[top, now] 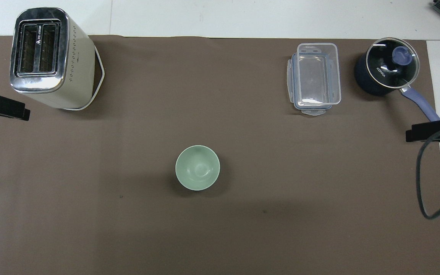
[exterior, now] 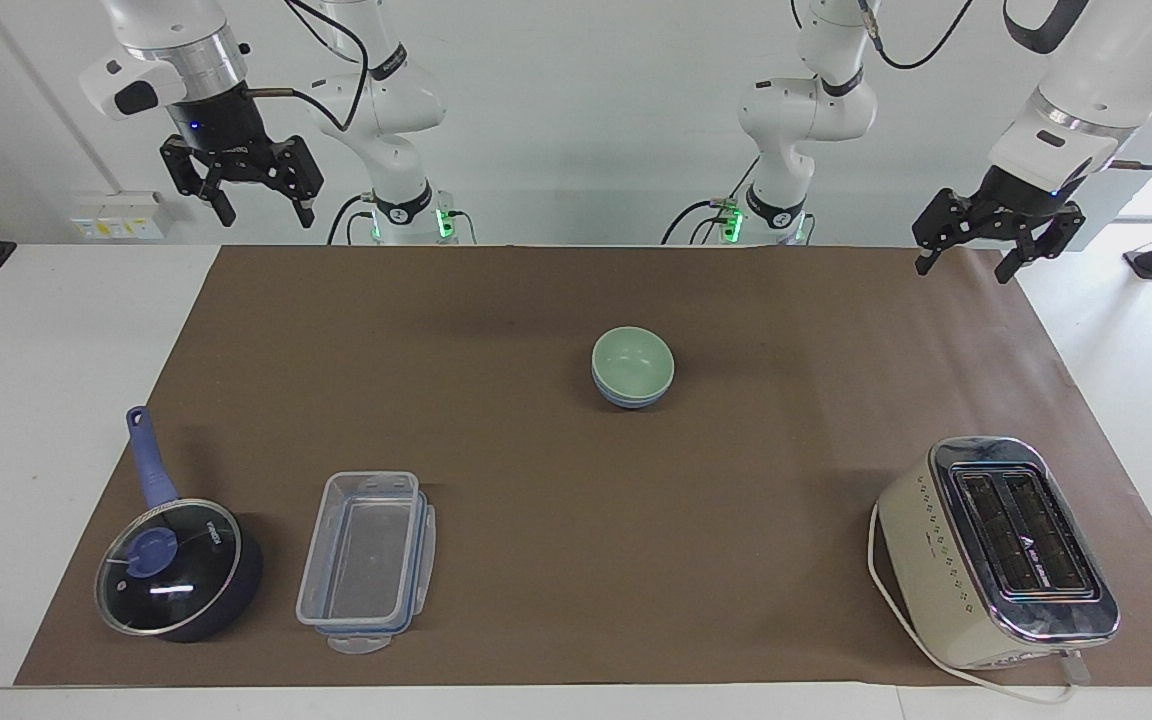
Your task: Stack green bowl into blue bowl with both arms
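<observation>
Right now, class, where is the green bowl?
In the facing view the green bowl sits nested inside the blue bowl near the middle of the brown mat, nearer to the robots than the toaster and clear container.

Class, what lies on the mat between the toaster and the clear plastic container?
Only bare mat separates the toaster from the clear container, as the overhead view shows.

White jointed arms (exterior: 386,90), silver wrist rings, black two-finger grippers: right gripper (exterior: 258,212), left gripper (exterior: 968,265); black cables trailed; green base lights.
</observation>
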Controlling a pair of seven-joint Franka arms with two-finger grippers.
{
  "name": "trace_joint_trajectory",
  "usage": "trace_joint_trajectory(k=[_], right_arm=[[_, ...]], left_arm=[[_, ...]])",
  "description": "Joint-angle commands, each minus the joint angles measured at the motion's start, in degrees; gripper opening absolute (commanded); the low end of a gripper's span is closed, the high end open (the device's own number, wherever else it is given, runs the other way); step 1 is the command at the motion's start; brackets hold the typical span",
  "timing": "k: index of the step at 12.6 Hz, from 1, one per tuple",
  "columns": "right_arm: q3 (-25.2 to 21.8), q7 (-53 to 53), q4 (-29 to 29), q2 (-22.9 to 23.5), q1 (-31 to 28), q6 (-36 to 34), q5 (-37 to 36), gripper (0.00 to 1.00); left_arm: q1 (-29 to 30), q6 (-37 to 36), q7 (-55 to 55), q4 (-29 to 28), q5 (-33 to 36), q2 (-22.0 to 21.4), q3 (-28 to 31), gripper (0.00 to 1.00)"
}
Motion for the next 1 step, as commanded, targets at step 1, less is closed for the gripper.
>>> trace_joint_trajectory(k=[1], right_arm=[[0.15,-3.74,-0.24,-0.58,-1.45,-1.25,-1.08,1.00]], left_arm=[[0.32,-0.41,0.46,-1.46,1.04,-1.40,-0.45,1.00]])
